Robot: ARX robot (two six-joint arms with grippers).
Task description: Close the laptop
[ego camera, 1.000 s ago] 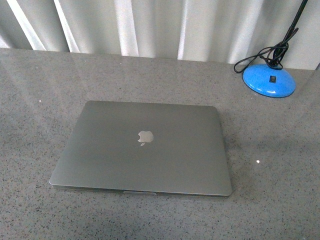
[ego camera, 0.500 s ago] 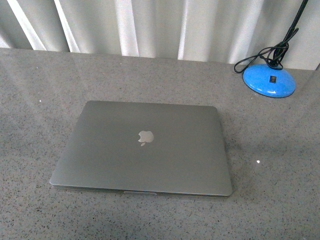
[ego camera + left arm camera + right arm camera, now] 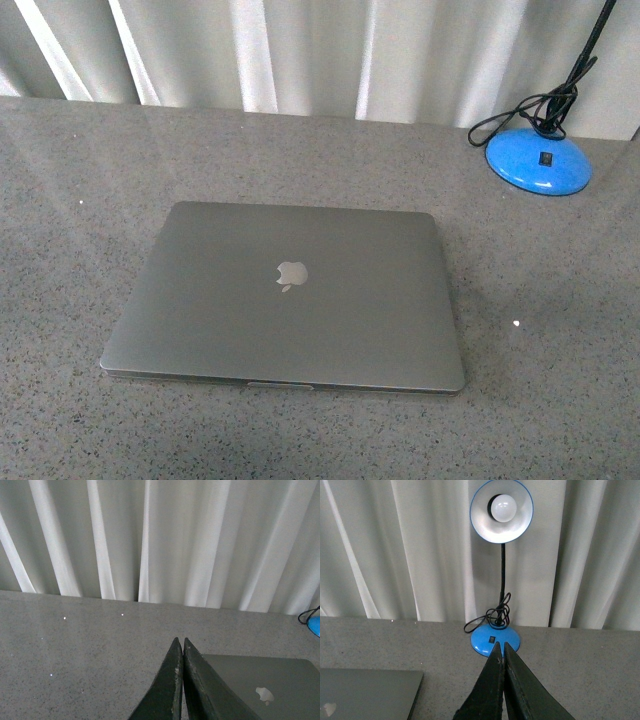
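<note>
Laptop (image 3: 285, 295) lid lies flat, apparently closed; both grippers, left (image 3: 182, 645) and right (image 3: 501, 650), pinched together, clear of it: keep off, avoid pressing.

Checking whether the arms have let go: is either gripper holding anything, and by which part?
Nothing is held. The left gripper and right gripper are both shut on nothing, clear of the closed laptop.

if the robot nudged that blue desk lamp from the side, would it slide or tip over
The lamp probably tips before it slides far: its shade sits high on a thin neck over a small domed base. The smooth table may let the base skid a little. Its coiled cord could snag and tug it.
</note>
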